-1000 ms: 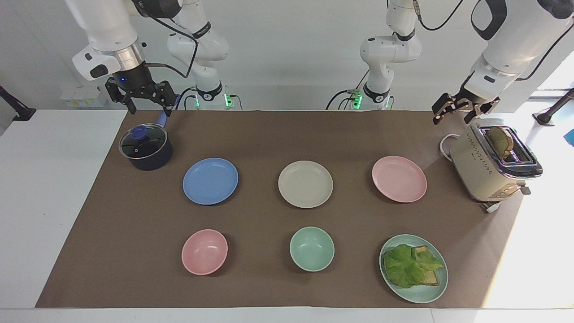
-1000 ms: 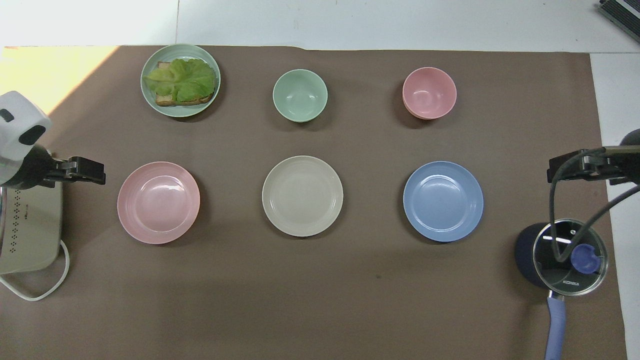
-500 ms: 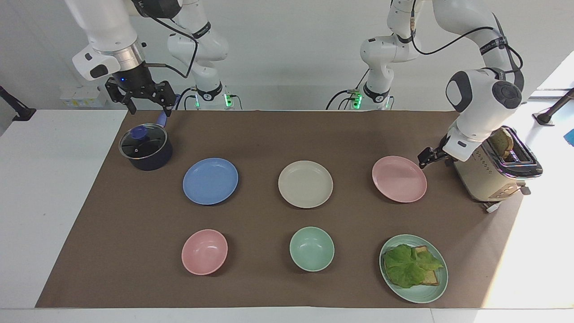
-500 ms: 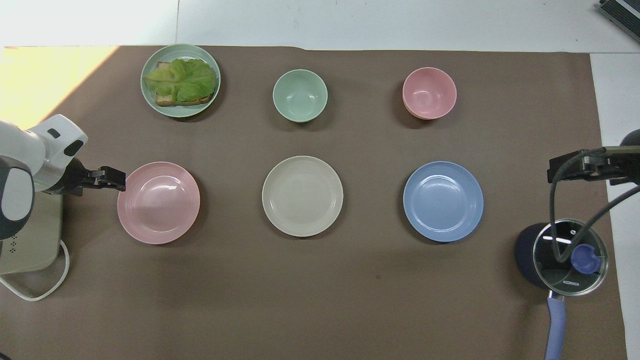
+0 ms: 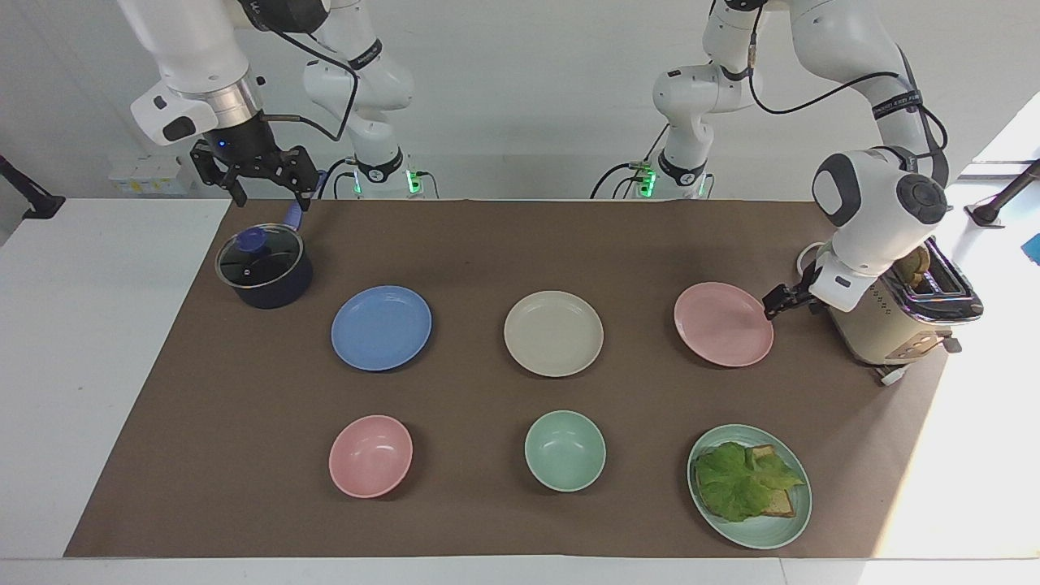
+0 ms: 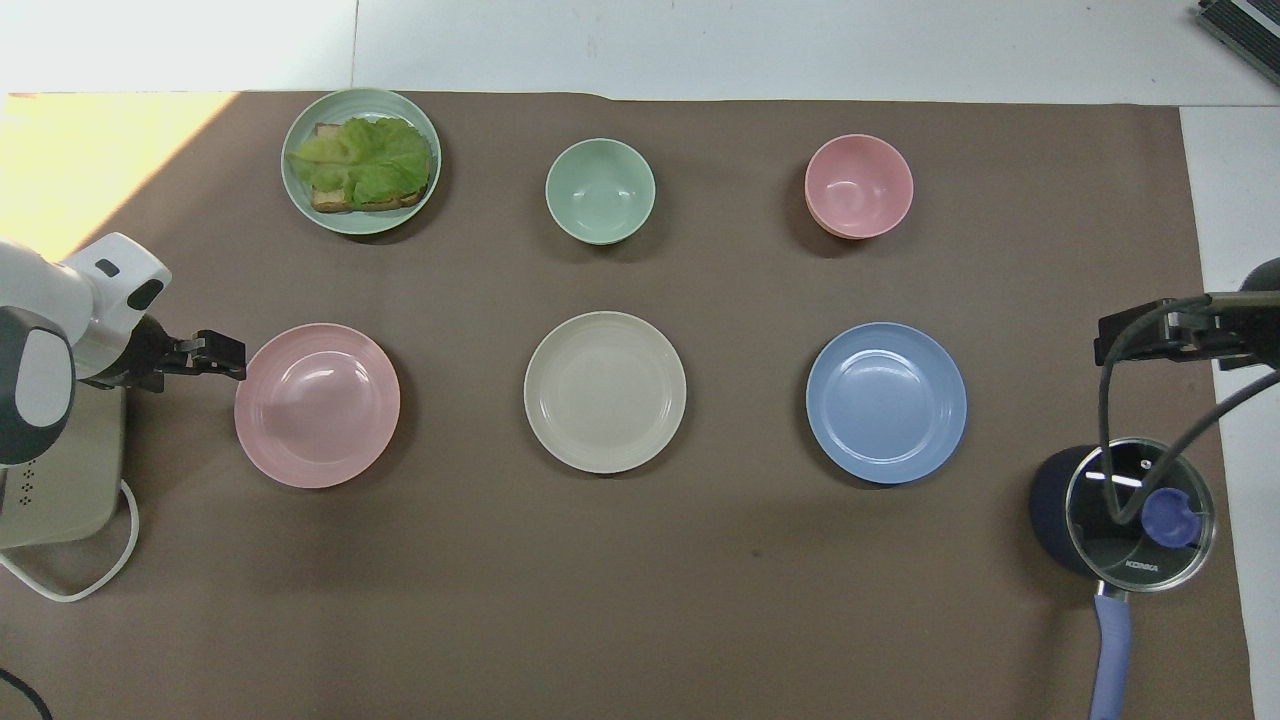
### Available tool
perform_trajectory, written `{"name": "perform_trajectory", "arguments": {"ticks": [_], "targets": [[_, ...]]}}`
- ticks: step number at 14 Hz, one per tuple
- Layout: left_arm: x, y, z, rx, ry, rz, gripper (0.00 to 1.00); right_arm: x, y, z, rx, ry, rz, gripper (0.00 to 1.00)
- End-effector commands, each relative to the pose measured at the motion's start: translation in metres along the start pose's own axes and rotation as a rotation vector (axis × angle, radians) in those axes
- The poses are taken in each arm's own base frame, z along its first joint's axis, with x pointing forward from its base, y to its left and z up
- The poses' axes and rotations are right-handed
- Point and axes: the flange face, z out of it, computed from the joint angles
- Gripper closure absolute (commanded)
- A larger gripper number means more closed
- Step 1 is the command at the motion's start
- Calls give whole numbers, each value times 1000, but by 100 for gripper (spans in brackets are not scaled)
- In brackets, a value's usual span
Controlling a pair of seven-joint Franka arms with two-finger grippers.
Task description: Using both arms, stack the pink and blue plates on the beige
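1. Risk: left gripper (image 5: 773, 305), low at the rim of the round glossy pale pink plate (image 5: 721, 325), may push it toward the round cream-beige plate (image 5: 553, 333) rather than catch the rim
2. Left gripper: jaws apart, empty
3. Right gripper (image 5: 258, 169): open, empty, waiting above the lidded dark pot (image 5: 264, 268); round medium-blue plate (image 5: 381, 327) well apart from it

Three round, shallow plates of equal size are laid flat, rims up, in one row across the mid brown mat, well apart, nothing stacked. The beige plate (image 5: 553, 333) (image 6: 605, 391) is set at centre, w/ the pink plate (image 5: 723, 323) (image 6: 317, 405) toward the left arm's end and the blue plate (image 5: 381, 327) (image 6: 886, 402) toward the right arm's end. All three are seen empty and approx. level w/ each other, none nearer to the robots than the rest.
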Motion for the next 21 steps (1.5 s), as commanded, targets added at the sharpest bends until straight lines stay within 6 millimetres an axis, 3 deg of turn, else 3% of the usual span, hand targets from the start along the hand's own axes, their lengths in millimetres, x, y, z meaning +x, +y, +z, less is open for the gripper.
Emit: {"name": "perform_trajectory", "arguments": {"ticks": [1, 3, 8, 10, 11, 17, 19, 21], "targets": [[-4, -6, 33, 3, -7, 7, 0, -5, 3, -2, 21, 1, 4, 0], [-17, -7, 57, 3, -51, 11, 0, -5, 3, -2, 21, 1, 4, 0], [-36, -3, 68, 5, -98, 0, 0, -5, 3, -2, 21, 3, 4, 0], [-34, 0, 65, 8, -95, -42, 79, -4, 3, -2, 22, 6, 9, 0], [-33, 1, 65, 8, -93, -41, 100, -4, 3, -2, 22, 6, 7, 0], [-33, 3, 61, 9, -139, -24, 100, -4, 4, -2, 22, 4, 10, 0], [-32, 7, 46, 10, -193, -11, 100, -4, 5, -2, 20, 6, 13, 0], [-28, 14, 16, -31, -240, -24, 100, -4, 5, -2, 22, 7, 16, 0]]}}
